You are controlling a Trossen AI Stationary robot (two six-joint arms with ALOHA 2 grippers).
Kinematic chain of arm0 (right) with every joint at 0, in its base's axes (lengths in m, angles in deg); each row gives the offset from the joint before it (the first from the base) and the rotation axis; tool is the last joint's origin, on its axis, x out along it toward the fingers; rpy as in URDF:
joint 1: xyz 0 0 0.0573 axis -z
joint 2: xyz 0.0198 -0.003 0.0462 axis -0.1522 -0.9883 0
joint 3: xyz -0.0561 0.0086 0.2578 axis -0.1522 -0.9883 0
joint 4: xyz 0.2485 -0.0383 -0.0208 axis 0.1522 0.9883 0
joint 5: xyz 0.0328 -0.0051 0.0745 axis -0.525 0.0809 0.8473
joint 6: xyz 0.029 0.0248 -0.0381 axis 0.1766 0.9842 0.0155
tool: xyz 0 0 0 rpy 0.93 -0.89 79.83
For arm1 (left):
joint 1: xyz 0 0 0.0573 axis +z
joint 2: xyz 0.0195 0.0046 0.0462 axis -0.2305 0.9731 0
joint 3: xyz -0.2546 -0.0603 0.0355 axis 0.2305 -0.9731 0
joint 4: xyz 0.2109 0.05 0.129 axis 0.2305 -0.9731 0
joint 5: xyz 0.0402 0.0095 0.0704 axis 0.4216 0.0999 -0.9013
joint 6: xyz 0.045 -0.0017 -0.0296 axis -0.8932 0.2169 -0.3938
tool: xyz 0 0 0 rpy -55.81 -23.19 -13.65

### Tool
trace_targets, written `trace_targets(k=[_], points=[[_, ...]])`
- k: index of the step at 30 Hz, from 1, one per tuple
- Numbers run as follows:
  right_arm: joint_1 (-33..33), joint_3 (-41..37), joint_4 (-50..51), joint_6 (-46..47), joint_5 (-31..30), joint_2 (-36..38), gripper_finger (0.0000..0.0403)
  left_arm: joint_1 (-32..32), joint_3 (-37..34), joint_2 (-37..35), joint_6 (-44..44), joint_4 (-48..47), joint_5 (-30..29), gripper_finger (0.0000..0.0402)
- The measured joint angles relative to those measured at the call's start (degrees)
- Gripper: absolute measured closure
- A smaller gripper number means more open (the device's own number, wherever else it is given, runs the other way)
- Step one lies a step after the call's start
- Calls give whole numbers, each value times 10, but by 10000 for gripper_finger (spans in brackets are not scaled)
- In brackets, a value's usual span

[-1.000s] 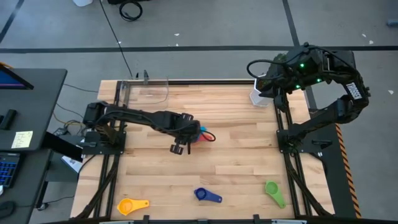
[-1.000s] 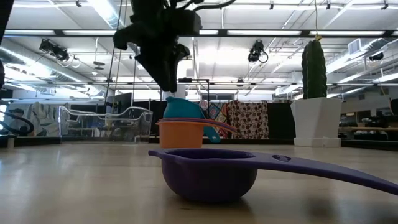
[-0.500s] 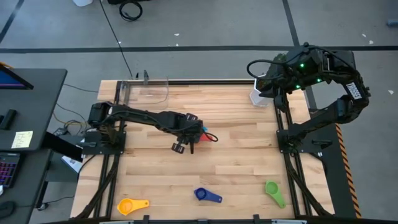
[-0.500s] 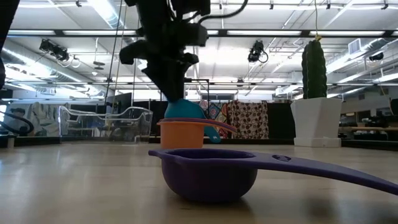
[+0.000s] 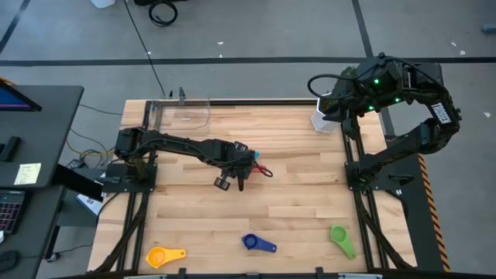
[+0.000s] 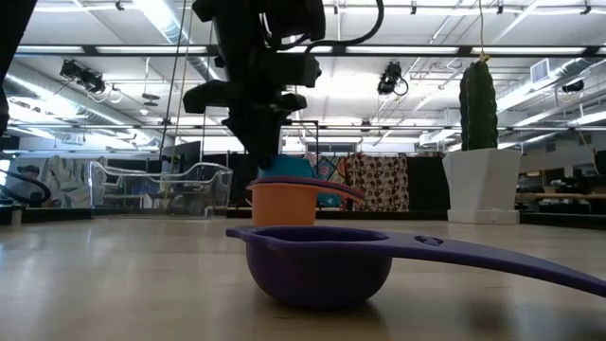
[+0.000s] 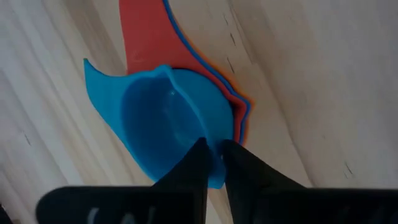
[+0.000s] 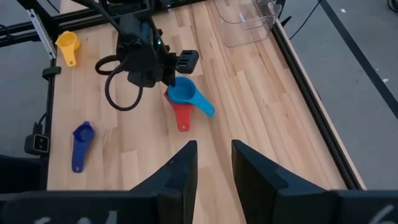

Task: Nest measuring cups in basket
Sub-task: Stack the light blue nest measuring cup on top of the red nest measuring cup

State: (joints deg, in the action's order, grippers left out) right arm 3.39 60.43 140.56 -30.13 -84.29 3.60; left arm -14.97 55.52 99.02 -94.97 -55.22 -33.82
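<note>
High view: table (image 5: 294, 194) mostly bare around its middle, with open wood on all sides of the cup stack (image 5: 252, 168) at centre. Basket (image 5: 180, 113) sits at the far left corner, well apart from the stack. Near edge carries three loose cups, well spaced: yellow cup (image 5: 160, 256) by the near left corner, dark blue cup (image 5: 253, 242) at mid-edge, green cup (image 5: 340, 237) toward the near right corner. Cactus pot (image 5: 322, 120) at the far right corner.

Left gripper (image 7: 213, 155) is down on the stack. Left wrist view: fingers (image 7: 244, 168) pinched narrow over the rim of the light blue cup (image 7: 163, 121), the top one; red cup (image 7: 144, 38) and orange cup (image 6: 282, 203) lie nested beneath it, handles fanned.

Right gripper (image 8: 213, 163) hangs over the far right corner, away from every cup, jaws parted with nothing between them.
</note>
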Motion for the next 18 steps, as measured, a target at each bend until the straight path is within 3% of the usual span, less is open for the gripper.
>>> trace_targets(k=[18], points=[[0,0,0,0,-1,0,299,-10,-1,1,-29,2,-43,365]])
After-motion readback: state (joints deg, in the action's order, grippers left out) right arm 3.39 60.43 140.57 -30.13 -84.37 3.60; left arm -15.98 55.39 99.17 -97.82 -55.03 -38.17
